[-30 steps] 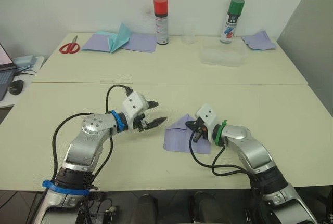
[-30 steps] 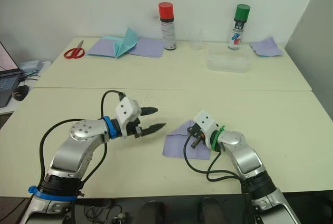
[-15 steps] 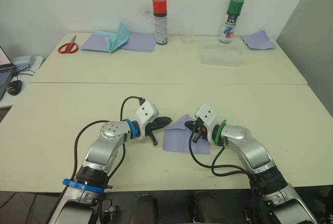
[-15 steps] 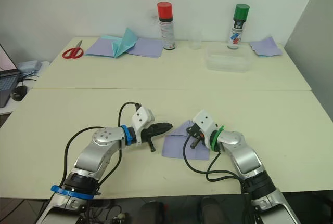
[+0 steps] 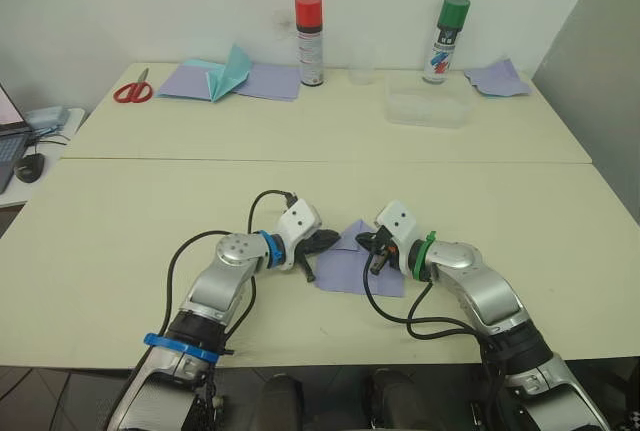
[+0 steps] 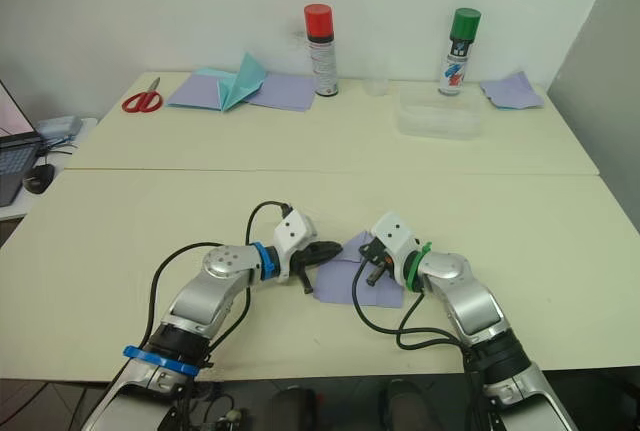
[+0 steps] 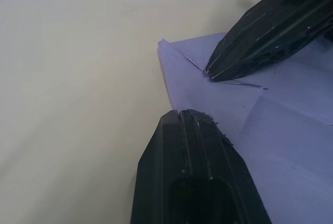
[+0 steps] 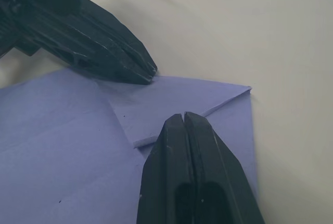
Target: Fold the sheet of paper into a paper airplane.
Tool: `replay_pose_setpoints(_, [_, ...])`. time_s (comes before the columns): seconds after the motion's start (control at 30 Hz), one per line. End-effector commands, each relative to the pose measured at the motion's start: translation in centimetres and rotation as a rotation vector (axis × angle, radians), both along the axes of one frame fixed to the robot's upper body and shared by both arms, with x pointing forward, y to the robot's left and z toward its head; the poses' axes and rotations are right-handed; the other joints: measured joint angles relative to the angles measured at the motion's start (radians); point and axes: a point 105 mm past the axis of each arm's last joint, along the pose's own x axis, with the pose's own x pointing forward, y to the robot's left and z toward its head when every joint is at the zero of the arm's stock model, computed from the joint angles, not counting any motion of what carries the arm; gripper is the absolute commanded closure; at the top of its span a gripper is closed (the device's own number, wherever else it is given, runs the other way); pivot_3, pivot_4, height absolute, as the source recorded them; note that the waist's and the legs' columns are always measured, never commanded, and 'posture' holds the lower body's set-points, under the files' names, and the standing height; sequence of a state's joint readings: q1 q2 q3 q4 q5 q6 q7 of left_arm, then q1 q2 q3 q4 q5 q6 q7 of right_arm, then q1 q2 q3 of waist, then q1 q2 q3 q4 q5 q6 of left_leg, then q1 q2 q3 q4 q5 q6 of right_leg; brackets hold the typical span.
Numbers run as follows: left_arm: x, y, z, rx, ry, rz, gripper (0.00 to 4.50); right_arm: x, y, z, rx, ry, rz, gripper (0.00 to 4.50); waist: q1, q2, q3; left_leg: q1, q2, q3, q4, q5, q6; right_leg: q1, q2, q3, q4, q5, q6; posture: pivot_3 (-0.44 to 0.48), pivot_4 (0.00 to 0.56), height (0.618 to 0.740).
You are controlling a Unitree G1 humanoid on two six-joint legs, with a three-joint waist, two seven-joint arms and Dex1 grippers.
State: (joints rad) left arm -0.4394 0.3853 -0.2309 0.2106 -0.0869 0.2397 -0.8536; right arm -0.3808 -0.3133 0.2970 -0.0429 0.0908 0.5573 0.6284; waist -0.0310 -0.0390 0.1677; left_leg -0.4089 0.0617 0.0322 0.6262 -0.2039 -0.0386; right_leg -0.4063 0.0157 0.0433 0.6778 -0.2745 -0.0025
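The lavender sheet of paper (image 5: 345,273) lies flat near the table's front edge, with two corners folded over into triangular flaps (image 8: 171,107). My left gripper (image 5: 330,240) is shut, and its tip rests at the flaps' left edge. My right gripper (image 5: 375,251) is also shut, its tip pressing down on the flaps from the other side. In the left wrist view my own fingers (image 7: 190,130) sit over the paper's edge, facing the right gripper's tip (image 7: 213,74) a short way off. Neither gripper grasps the paper. No paper airplane shape shows.
At the back stand a red-capped spray can (image 5: 309,39), a green-capped can (image 5: 447,39), a small clear cup (image 5: 360,73) and a clear plastic container (image 5: 428,109). Red scissors (image 5: 132,89), teal paper on lavender sheets (image 5: 225,76) and a lavender scrap (image 5: 497,77) lie there too.
My left arm has swung right, from a hand's width away up to the paper's left edge, and its gripper has gone from open to shut. The right arm has not moved.
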Motion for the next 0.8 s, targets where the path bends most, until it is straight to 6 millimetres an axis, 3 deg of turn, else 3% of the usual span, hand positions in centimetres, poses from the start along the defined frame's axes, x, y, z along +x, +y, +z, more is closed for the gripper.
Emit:
replay_pose_setpoints(0.03, [0.0, -1.0, -1.0, 0.037, 0.038, -0.014, 4.48, -0.4, -0.1, -1.5, -0.04, 0.054, -0.003, 4.5, 0.0, 0.0, 0.0, 0.0, 0.0, 0.0, 0.0, 0.0, 0.0, 0.0, 0.0, 0.0, 0.0, 0.0, 0.0, 0.0, 0.15, 0.74])
replay_pose_setpoints(0.53, [2.5, -3.5, -1.3, 0.119, 0.033, 0.01, 4.48, -0.4, -0.2, -1.6, -0.042, 0.053, -0.009, 4.5, 0.002, -0.001, -0.001, 0.0, -0.001, 0.0, 0.002, 0.0, 0.0, 0.001, 0.0, -0.001, 0.0, 0.001, 0.002, 0.0, 0.15, 0.74])
replay_pose_setpoints(0.67, [2.6, -3.8, -1.1, 0.108, 0.026, 0.004, 4.48, -0.3, -0.2, -1.6, -0.042, 0.052, -0.011, 4.5, 0.002, -0.001, -0.001, 0.0, -0.002, 0.0, 0.002, 0.0, 0.0, 0.001, 0.0, 0.0, 0.0, 0.001, 0.002, 0.0, 0.15, 0.74])
replay_pose_setpoints(0.8, [1.3, -2.9, -1.3, 0.119, 0.055, -0.022, 4.48, -0.2, -0.2, -1.5, -0.042, 0.049, -0.013, 4.5, -0.001, -0.001, -0.001, 0.0, -0.001, 0.0, 0.002, 0.0, 0.0, 0.001, 0.0, 0.0, 0.0, 0.001, 0.002, 0.0, 0.15, 0.74])
